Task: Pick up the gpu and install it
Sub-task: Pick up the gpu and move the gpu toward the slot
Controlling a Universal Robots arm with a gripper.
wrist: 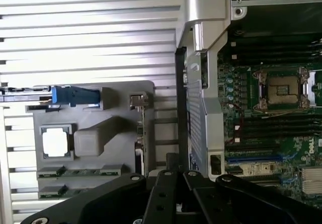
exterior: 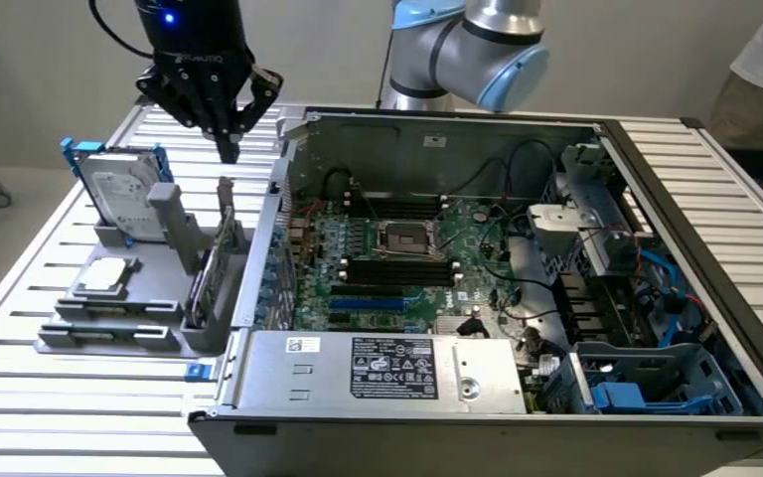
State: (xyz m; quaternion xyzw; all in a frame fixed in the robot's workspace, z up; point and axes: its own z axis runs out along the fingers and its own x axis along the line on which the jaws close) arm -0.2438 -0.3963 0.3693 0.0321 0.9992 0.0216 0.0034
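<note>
While the open case (exterior: 395,139) sits at the exterior view's right, the arm (exterior: 488,60) reaches left over the gray rack (exterior: 103,343); there the gpu (exterior: 229,258) stands on edge beside the case, and the gripper (exterior: 229,149) hangs just above it, pointing down, fingers pressed together.

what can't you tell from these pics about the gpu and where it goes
- gpu: both views catch it edge-on in the gray holder, so its faces are hidden.
- motherboard, near edge: exterior view, covered by the silver box.
- Label print on that box: exterior view, too small to read.
- tool: wrist view, its body is cut off by the picture's edge.
</note>
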